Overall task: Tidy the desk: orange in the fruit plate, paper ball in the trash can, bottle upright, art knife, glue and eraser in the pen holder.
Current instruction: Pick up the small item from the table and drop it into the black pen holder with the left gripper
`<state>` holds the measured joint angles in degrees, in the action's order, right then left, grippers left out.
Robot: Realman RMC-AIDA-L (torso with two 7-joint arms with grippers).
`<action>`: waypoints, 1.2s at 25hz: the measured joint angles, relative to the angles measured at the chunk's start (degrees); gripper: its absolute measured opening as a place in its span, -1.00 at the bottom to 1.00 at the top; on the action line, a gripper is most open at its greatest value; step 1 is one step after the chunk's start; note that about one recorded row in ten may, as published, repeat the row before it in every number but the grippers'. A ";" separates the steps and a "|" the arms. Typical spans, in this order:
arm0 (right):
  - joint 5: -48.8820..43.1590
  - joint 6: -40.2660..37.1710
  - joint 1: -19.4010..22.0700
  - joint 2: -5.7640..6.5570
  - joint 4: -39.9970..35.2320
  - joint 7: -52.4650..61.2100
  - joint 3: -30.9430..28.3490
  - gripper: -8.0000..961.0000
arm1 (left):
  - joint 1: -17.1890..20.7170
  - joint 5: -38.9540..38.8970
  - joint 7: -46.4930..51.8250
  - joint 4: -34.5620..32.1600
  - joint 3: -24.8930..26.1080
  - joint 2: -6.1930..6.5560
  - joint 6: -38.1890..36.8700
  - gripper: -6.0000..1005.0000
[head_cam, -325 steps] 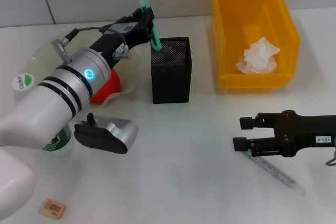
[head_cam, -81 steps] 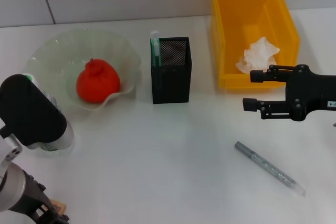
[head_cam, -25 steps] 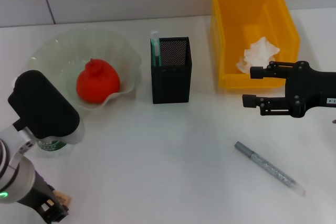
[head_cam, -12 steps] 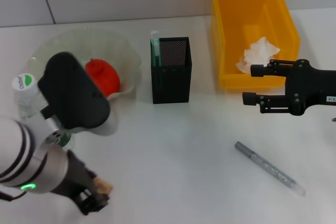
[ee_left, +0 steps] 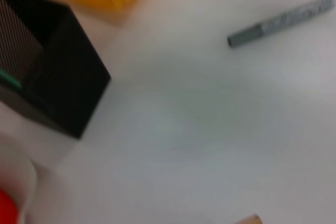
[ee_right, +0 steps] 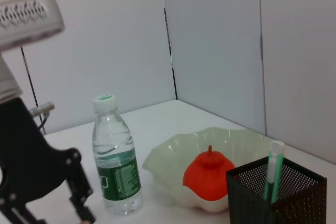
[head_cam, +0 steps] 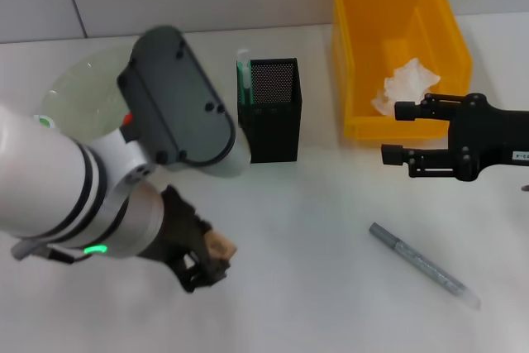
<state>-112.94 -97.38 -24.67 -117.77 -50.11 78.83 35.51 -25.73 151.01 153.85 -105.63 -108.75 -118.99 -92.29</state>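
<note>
My left gripper [head_cam: 202,266] hangs low over the white desk [head_cam: 314,229], in front of the black mesh pen holder [head_cam: 269,111], and its fingers are pinched on a small tan block, the eraser [head_cam: 219,246]. From the left wrist view only a tan corner of it shows at the edge, with the pen holder off to one side. My right gripper [head_cam: 395,132] hovers beside the yellow plastic trash bin [head_cam: 398,49], fingers spread apart and carrying nothing.

Most of the tidying looks finished to me. The crumpled white paper ball [head_cam: 406,88] lies inside the yellow bin. The bright orange fruit [ee_right: 208,176] sits in the pale scalloped fruit plate [ee_right: 173,156]. The clear water bottle with the green cap [ee_right: 115,156] stands upright beside that plate. A green-and-white glue stick [head_cam: 243,76] leans in one corner of the pen holder.

What remains, as I judge it, is two items. The eraser has to travel up and over the rim of the pen holder and be dropped in. The slim grey art knife [head_cam: 423,264] lies flat on the desk, well apart from the holder and nearer my right arm, untouched.
</note>
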 joint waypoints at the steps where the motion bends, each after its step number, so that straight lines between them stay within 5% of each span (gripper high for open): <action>1: 0.00 0.00 -0.04 0.00 0.16 0.00 0.01 0.58 | -0.36 0.05 -0.12 -0.24 0.05 0.00 0.28 -0.11; 30: 0.25 -0.06 0.25 -0.32 0.54 0.12 0.14 0.58 | -3.00 3.50 -6.43 3.24 3.34 0.08 23.35 -0.11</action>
<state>-112.69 -97.44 -24.42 -118.10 -49.57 78.95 35.65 -28.74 154.51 147.43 -102.39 -105.41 -118.90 -68.94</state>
